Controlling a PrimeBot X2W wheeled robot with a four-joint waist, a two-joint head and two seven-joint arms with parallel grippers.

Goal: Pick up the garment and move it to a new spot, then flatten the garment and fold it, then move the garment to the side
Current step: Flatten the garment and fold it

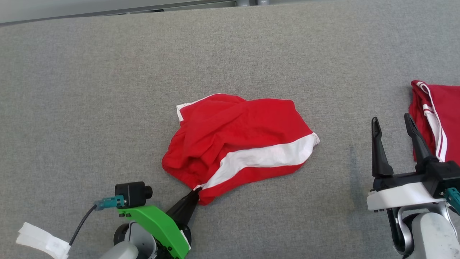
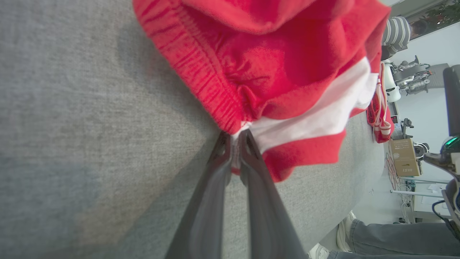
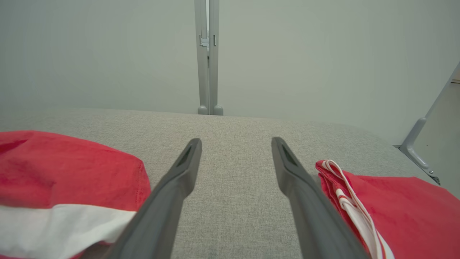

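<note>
Garment (image 1: pixel 237 140) crumpled on grey table (image 1: pixel 90 72), near corner pinched by left gripper (image 1: pixel 196 189). Right gripper (image 1: pixel 391 119) spread, empty, just beside 2nd red garment (image 1: pixel 440 111).

text: "msi" (upside down, faint) | on: cardboard box (image 2: pixel 404 161)

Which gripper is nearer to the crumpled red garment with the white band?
Left. The left gripper is shut on the near corner of the garment. The right gripper stands open, apart from it on its right, beside a second red garment.
</note>
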